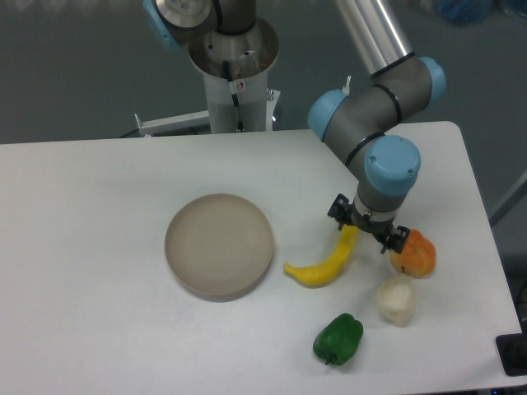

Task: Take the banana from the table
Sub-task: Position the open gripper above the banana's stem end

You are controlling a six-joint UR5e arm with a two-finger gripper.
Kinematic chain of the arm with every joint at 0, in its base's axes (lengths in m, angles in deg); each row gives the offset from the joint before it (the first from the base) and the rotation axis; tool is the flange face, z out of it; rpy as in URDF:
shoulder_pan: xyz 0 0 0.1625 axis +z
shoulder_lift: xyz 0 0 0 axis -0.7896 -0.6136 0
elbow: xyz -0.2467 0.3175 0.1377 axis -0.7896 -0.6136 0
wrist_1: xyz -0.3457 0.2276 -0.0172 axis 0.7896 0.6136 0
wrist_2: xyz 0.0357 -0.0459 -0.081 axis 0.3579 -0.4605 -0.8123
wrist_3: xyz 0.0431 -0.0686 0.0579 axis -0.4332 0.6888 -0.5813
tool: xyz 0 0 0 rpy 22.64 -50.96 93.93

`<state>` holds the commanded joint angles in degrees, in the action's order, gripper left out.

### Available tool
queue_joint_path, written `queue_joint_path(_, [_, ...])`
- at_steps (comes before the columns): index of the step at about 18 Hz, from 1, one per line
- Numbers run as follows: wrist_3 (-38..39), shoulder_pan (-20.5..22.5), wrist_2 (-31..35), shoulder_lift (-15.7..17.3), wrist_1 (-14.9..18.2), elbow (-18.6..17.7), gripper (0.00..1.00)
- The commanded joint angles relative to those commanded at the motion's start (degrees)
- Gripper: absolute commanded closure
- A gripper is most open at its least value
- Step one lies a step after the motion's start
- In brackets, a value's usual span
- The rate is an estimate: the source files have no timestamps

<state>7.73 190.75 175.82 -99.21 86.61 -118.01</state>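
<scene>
Banana (pixel 325 265) flat on table (pixel 90 247), just right of round plate (pixel 219 244), long axis running from near-left tip up to far-right tip. Far-right end right under gripper (pixel 367 227), lined up in view with the gap of the 2 dark fingers; their height relative to it and contact not clear from this view. Fingers apart, spread across the banana's width; not clamped as far as can be judged. Arm reaching in from far side, wrist pointing straight down over the fruit. Orange fruit (pixel 414 253) just right of gripper, very close to 1 finger: risk of a bump. White lumpy item (pixel 396 299) and green pepper (pixel 338 338) nearer, apart from banana
</scene>
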Motion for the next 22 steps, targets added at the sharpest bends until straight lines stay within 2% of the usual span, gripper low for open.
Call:
queue_joint_path(9, [3.0,-0.1,-0.1,-0.2,-0.9,-2.1,0.00])
queue_joint_path(19, [4.0,-1.1,0.0,-1.1,-3.6,-3.3,0.00])
queue_joint_path(22, [4.0,-1.1,0.0,-1.4,-3.8,-3.5,0.07])
